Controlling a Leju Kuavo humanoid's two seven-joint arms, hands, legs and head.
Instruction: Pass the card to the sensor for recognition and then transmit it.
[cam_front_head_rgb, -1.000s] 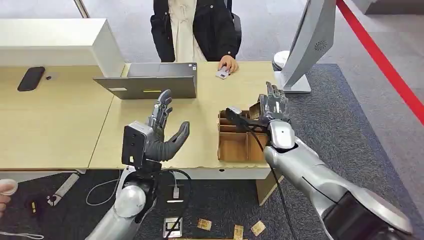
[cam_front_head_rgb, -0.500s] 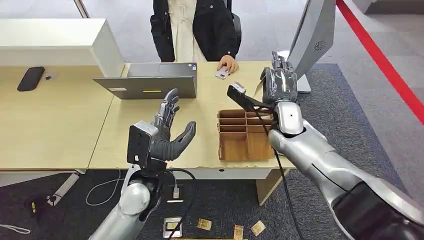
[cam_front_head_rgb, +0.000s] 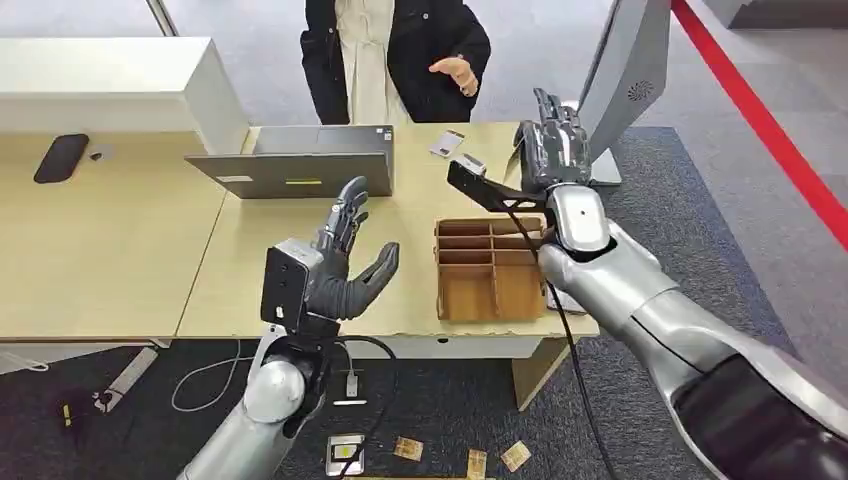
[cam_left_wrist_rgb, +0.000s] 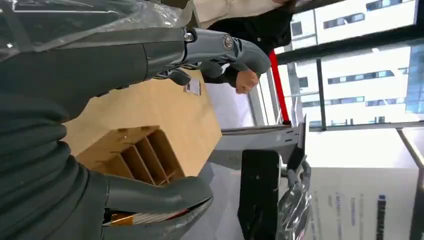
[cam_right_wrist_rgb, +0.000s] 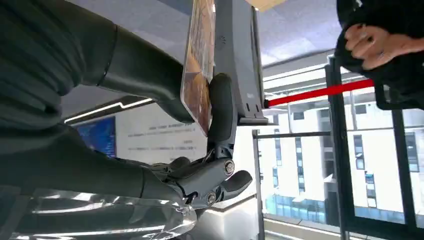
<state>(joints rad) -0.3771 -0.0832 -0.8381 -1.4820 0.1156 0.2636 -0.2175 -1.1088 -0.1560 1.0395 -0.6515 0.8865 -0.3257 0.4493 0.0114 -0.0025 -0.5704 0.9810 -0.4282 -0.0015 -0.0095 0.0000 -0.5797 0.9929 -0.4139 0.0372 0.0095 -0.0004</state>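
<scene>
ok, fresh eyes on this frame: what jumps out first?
The right hand, raised beside the grey sensor stand at the desk's far right corner, pinches a card. The left hand hovers open over the desk's near edge, left of the wooden divider box. Across the desk, a person's hand is lifted.

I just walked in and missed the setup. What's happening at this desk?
The robot's right hand pinches a card and holds it up by the grey sensor stand, above the cardboard divider box. Its left hand hovers open over the table. A person across the desk has a hand raised.
</scene>
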